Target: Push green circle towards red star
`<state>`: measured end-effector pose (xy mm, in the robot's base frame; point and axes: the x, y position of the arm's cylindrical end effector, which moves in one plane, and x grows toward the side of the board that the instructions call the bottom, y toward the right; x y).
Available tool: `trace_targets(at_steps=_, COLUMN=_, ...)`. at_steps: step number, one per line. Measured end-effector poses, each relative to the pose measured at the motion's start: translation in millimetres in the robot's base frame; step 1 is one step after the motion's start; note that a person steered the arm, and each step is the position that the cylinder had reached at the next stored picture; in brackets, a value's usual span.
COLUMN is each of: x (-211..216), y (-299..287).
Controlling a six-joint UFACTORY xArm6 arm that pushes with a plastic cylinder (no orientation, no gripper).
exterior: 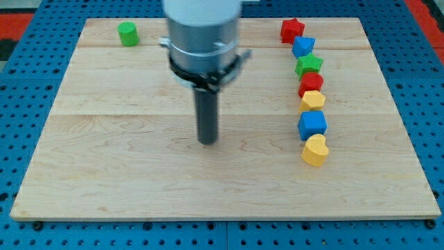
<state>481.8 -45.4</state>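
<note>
Green circle (127,33) sits at the board's eleven o'clock, well apart from the red star (292,29) at one o'clock. You've pushed nothing yet; my tip (207,141), fingerless, waits mid-board.

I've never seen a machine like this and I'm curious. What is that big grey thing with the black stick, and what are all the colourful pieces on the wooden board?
The big grey thing is the end of a robot arm. It has no hand and holds nothing; the black stick is a rod, and my tip slides on the pale wooden board to push blocks. There is one camera, looking down at the board. My tip is near the middle, touching no block. The small green circle block sits alone at the view's top left. On the view's right runs a line: red star, blue block, green star, red block, yellow block, blue cube, yellow heart.
</note>
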Motion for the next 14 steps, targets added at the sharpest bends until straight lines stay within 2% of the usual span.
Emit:
trace_targets(at_steps=3, x=-89.6, y=-195.0)
trace_targets(at_steps=4, x=-141.0, y=-218.3)
trace_targets(at_steps=5, x=-190.6, y=-216.2)
trace_targets(at_steps=6, x=-218.8, y=-200.6)
trace_targets(at_steps=8, x=-232.0, y=-119.1)
trace_targets(at_steps=10, x=-250.1, y=-61.1)
trace_targets(at_steps=11, x=-250.3, y=-91.5)
trace_targets(at_steps=12, x=-279.4, y=-98.5)
trace_targets(at_steps=14, x=-287.5, y=-35.1)
